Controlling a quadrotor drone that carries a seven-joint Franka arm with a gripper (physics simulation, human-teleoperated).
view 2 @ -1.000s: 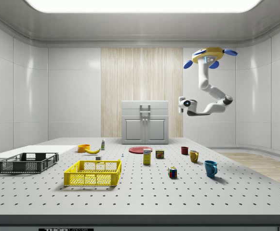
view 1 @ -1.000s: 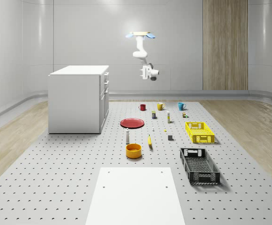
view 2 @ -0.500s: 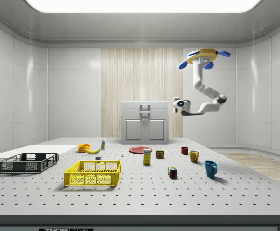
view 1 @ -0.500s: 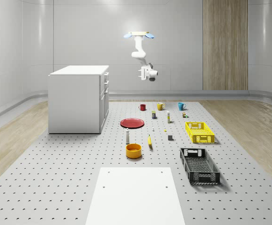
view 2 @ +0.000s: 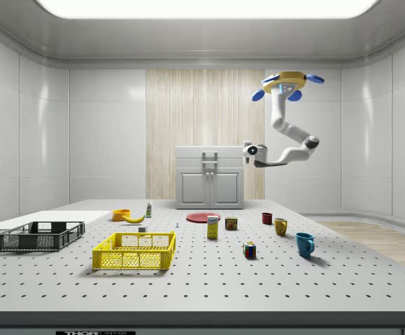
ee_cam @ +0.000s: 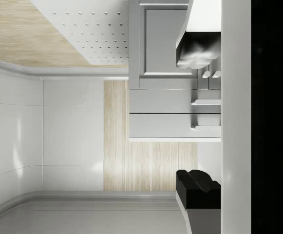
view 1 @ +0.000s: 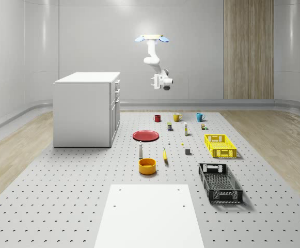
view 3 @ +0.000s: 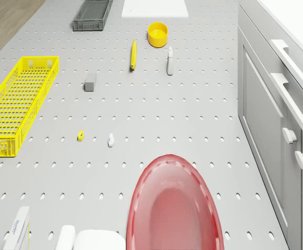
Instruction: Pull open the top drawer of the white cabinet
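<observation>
The white cabinet [view 1: 85, 108] stands on the table at the whole-scene view's left, its drawer fronts facing right. Its top drawer [ee_cam: 170, 126] with a bar handle [ee_cam: 204, 128] looks shut, flush with the drawer below; the handles [view 3: 297, 57] also show in the drone view. The drone [view 1: 151, 37] hovers high in the air to the right of the cabinet, over the table's far part. My gripper [view 1: 154, 81] hangs at about top-drawer height, a clear gap from the front. It is open with nothing between its fingers [ee_cam: 197, 187]. In the side view the gripper [view 2: 245, 149] lies beside the cabinet [view 2: 210, 178].
A red plate [view 3: 172, 205] lies below the drone, near the cabinet's foot. Mugs [view 1: 176, 117], small cans, a banana [view 3: 133, 53], an orange bowl [view 3: 157, 34], a yellow basket [view 3: 15, 104] and a black basket [view 1: 219, 182] are spread over the table.
The drone, arm and gripper have shifted steadily toward the cabinet, leftward in both fixed views. The drawer has not moved and the fingers look unchanged.
</observation>
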